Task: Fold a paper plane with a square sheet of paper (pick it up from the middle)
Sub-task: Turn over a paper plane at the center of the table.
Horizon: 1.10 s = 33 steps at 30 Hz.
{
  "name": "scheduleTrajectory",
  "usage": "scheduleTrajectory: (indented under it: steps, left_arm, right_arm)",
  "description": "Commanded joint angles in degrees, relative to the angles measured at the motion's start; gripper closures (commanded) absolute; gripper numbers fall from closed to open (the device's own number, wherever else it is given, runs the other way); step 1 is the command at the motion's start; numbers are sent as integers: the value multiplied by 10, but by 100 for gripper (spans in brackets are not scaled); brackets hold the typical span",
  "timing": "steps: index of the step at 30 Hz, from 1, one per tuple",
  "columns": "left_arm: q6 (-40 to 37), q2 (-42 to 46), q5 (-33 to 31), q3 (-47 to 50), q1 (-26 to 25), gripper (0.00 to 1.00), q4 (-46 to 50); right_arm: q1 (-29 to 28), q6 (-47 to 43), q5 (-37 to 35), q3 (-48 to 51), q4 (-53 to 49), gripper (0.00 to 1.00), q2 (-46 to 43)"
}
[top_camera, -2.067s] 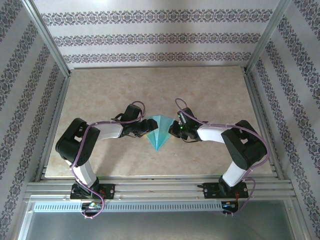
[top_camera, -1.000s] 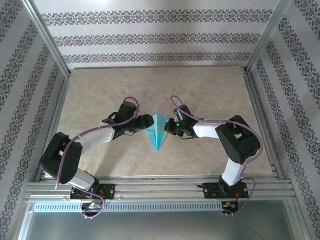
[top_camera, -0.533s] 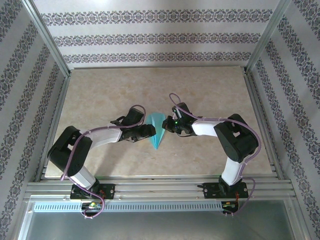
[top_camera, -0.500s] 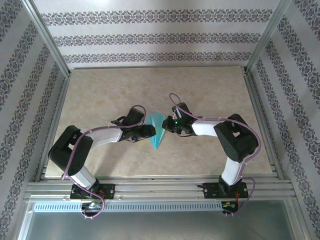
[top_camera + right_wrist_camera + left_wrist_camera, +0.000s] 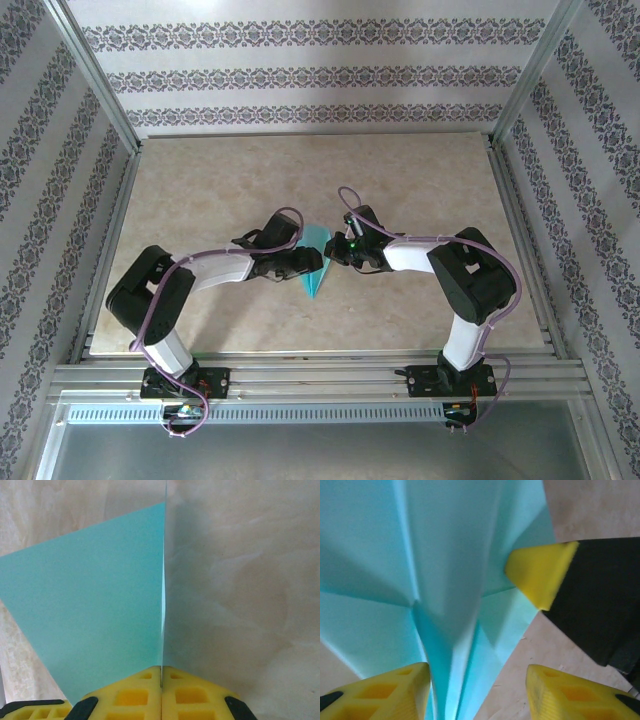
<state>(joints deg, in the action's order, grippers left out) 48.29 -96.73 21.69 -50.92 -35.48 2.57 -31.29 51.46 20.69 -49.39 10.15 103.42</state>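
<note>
At mid-worktop (image 5: 420, 190), found the paper plane (image 5: 317, 274) lying with its long axis from twelve to six o'clock, sharp tip toward six. Saw the right pincer (image 5: 338, 256) clamped together on the plane's three o'clock wing, with the thin edge of the sheet nipped between its pads (image 5: 125, 695). Saw the left pincer (image 5: 306, 262) reaching in from nine o'clock, jaws apart and set astride the raised centre crease. Could not quite tell through the blurred left wrist close-up whether either pad already touched the fold. Judged the coming move to hinge on exactly that: crease dead ahead of the left pincer and in line with its gap, making the left arm the nearer one for a pinch along the middle. Against half a second earlier, noted the left pincer further toward three o'clock, over the paper instead of beside it, jaws drawn narrower; found the right pincer unmoved.
</note>
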Motion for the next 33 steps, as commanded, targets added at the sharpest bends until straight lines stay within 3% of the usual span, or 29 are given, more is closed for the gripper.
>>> scheduleTrajectory:
  steps: [1, 9, 17, 24, 33]
  left_arm:
    - [-21, -16, -31, -28, -18, 46, 40]
    - [-38, -46, -79, -77, -30, 53, 107]
    - [-55, -60, -91, -94, -38, 54, 142]
    - [-65, -76, -95, -120, -47, 61, 154]
    - [-66, -92, -123, -144, -51, 78, 193]
  right_arm:
    - [-6, -4, 8, -9, 10, 92, 10]
    - [-6, -2, 11, -7, 12, 92, 10]
    - [-5, 1, 11, -4, 14, 92, 10]
    - [-5, 7, 15, -5, 20, 88, 12]
    - [0, 18, 17, 3, 25, 84, 4]
